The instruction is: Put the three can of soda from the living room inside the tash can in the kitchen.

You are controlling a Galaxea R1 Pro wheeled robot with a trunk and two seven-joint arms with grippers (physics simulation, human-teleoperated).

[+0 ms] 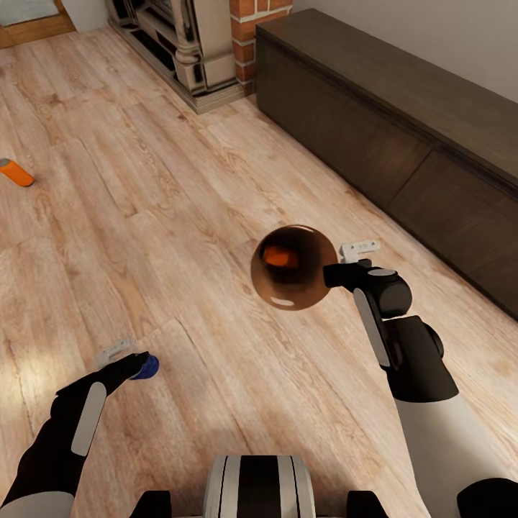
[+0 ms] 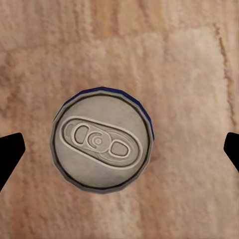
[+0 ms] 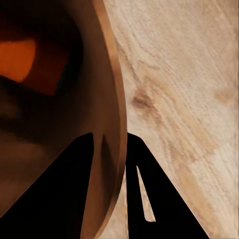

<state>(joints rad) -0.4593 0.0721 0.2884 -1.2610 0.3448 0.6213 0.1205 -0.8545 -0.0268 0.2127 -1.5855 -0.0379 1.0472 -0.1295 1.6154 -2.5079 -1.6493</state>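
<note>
Fingers of the right gripper (image 1: pixel 332 275) pinch the trash can (image 1: pixel 291 267) rim; the left gripper (image 2: pixel 119 149) gapes above the blue can (image 2: pixel 102 140).

We are in a home's living room: a light wood plank floor (image 1: pixel 180 216) runs across it, a red brick fireplace (image 1: pixel 252 29) with a pale carved surround (image 1: pixel 194 50) stands at the far end, and a long dark brown low cabinet (image 1: pixel 403 137) lines the plain wall on the right, all furnishings of a domestic sitting space rather than a workplace
</note>
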